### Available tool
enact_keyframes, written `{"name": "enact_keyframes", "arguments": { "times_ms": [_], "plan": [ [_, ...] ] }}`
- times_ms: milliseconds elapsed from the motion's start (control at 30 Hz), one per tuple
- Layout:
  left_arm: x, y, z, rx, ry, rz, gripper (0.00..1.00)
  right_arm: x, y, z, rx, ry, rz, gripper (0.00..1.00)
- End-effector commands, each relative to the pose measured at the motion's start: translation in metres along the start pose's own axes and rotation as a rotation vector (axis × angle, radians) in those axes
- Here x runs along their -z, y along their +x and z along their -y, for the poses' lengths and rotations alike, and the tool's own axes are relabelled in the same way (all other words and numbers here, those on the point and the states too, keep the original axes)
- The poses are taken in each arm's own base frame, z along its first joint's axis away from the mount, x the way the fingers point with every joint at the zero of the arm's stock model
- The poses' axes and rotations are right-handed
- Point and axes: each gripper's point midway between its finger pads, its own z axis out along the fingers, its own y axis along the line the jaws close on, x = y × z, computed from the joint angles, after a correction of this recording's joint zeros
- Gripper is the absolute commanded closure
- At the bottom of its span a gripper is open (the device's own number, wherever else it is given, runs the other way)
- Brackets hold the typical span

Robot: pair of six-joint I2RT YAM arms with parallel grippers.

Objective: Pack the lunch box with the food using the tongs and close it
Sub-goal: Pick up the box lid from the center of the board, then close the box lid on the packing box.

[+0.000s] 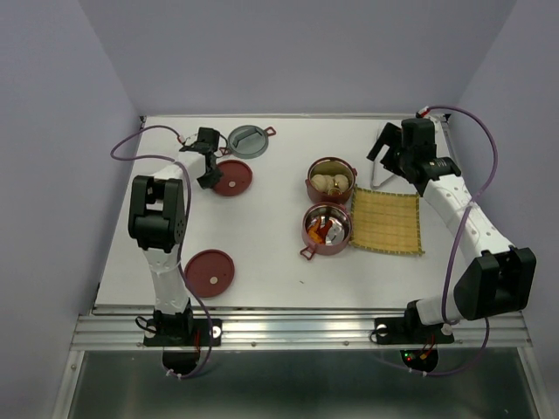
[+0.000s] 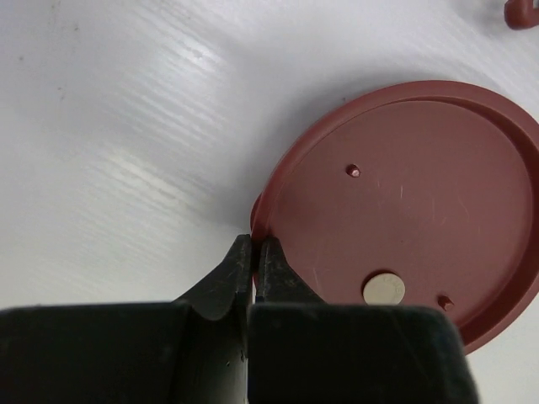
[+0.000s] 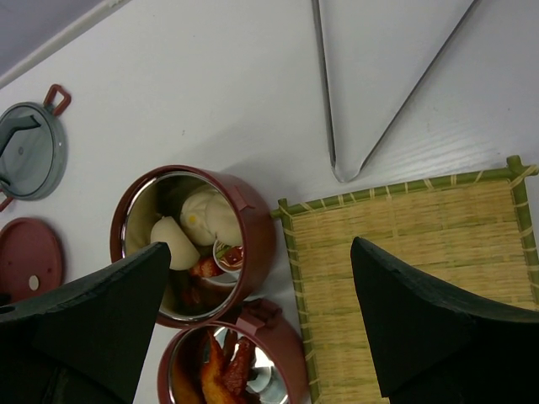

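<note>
Tongs (image 3: 327, 93) lay flat on the white table (image 1: 279, 271) toward the upper right of the overhead view. Their joined tip sat just off the far edge of the yellow woven mat (image 1: 387, 221). The right claw (image 3: 259, 246) hung over that spot with its jaws spread wide and nothing between them.

Left of the mat stood two dark-red lunch box bowls, one right against the other. The upper bowl (image 1: 309, 182) held pale buns (image 3: 206, 215) and a tiny dark-and-white piece. The lower bowl (image 1: 327, 250) held orange-brown fried pieces (image 3: 227, 362). Both stood uncovered.

At upper left, the left claw (image 2: 255, 248) was down at the table with its jaws pressed together. Its tips met the rim of a flat red lid (image 2: 404, 202) with a pale dot. I could not tell whether the rim was caught between them. A grey lid (image 1: 249, 140) lay just beyond it, and a second red lid (image 1: 209, 269) lay at lower left, well apart.
</note>
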Motion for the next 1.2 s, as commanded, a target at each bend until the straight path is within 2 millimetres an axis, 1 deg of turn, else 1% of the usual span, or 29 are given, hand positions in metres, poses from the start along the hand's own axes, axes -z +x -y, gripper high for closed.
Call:
{"name": "enact_keyframes", "arguments": {
  "times_ms": [0,67,167,300,333,400,433,467,500,533,567,600,633,667,700,733,767,800,833,867,900,933,967,1000,1033,1067,1167],
  "plan": [
    [0.046,-0.028,-0.007,-0.015,0.028,0.098,1.0,0.004,-0.003,-0.004,-0.025,-0.029,0.006,0.06],
    [0.058,-0.031,-0.004,-0.03,0.055,0.11,1.0,0.005,0.0,-0.002,-0.026,-0.026,0.001,0.06],
    [0.088,-0.036,0.001,-0.075,0.104,0.139,1.0,0.008,-0.001,-0.002,-0.029,-0.03,0.008,0.06],
    [0.111,-0.028,0.01,-0.139,0.157,0.133,1.0,0.011,0.0,-0.002,-0.031,-0.036,0.006,0.06],
    [0.12,-0.027,0.014,-0.148,0.182,0.138,1.0,0.012,-0.001,-0.002,-0.033,-0.038,0.009,0.06],
    [0.131,-0.024,0.023,-0.17,0.215,0.143,1.0,0.013,-0.001,-0.003,-0.033,-0.042,0.009,0.06],
    [0.143,-0.024,0.036,-0.197,0.248,0.159,1.0,0.013,-0.001,-0.003,-0.034,-0.042,0.007,0.06],
    [0.148,-0.03,0.037,-0.201,0.253,0.17,1.0,0.014,-0.002,-0.003,-0.035,-0.042,0.009,0.06],
    [0.155,-0.021,0.05,-0.244,0.274,0.161,1.0,0.014,-0.001,-0.004,-0.034,-0.045,0.005,0.06],
    [0.171,-0.029,0.064,-0.257,0.307,0.191,1.0,0.014,-0.001,-0.004,-0.034,-0.049,0.002,0.06],
    [0.173,-0.025,0.075,-0.291,0.318,0.185,1.0,0.013,0.0,-0.005,-0.037,-0.051,-0.003,0.06],
    [0.184,-0.011,0.093,-0.345,0.344,0.174,1.0,0.013,0.001,-0.007,-0.041,-0.059,-0.01,0.06],
    [0.202,-0.02,0.112,-0.359,0.383,0.213,1.0,0.013,0.002,-0.007,-0.042,-0.06,-0.013,0.06],
    [0.202,-0.001,0.128,-0.425,0.387,0.183,1.0,0.013,0.002,-0.008,-0.045,-0.064,-0.016,0.06],
    [0.22,-0.009,0.147,-0.431,0.431,0.216,1.0,0.014,0.003,-0.008,-0.044,-0.062,-0.019,0.06],
    [0.226,-0.006,0.159,-0.449,0.45,0.219,1.0,0.015,0.001,-0.008,-0.045,-0.062,-0.016,0.06],
    [0.22,0.003,0.169,-0.481,0.447,0.196,1.0,0.016,-0.001,-0.008,-0.044,-0.059,-0.01,0.06],
    [0.235,-0.003,0.185,-0.478,0.495,0.219,1.0,0.017,0.0,-0.006,-0.042,-0.053,-0.013,0.05],
    [0.242,0.007,0.198,-0.499,0.524,0.213,1.0,0.019,-0.002,-0.006,-0.042,-0.051,-0.008,0.05],
    [0.236,0.015,0.208,-0.515,0.53,0.196,1.0,0.02,-0.003,-0.005,-0.042,-0.047,-0.006,0.05],
    [0.237,0.021,0.216,-0.529,0.543,0.187,1.0,0.022,-0.004,-0.005,-0.043,-0.046,0.001,0.05],
    [0.253,0.023,0.231,-0.53,0.593,0.201,1.0,0.023,-0.005,-0.004,-0.043,-0.042,0.001,0.05],
    [0.245,0.032,0.241,-0.54,0.593,0.183,1.0,0.027,-0.007,-0.003,-0.046,-0.041,0.011,0.05],
    [0.245,0.037,0.245,-0.545,0.598,0.171,1.0,0.029,-0.009,-0.001,-0.05,-0.033,0.022,0.05],
    [0.256,0.034,0.254,-0.527,0.624,0.183,1.0,0.031,-0.01,0.0,-0.051,-0.029,0.03,0.05],
    [0.248,0.046,0.26,-0.537,0.617,0.16,1.0,0.034,-0.013,0.001,-0.053,-0.026,0.043,0.05],
    [0.24,0.06,0.267,-0.512,0.619,0.116,1.0,0.039,-0.016,0.005,-0.052,-0.007,0.053,0.05]
  ]
}}
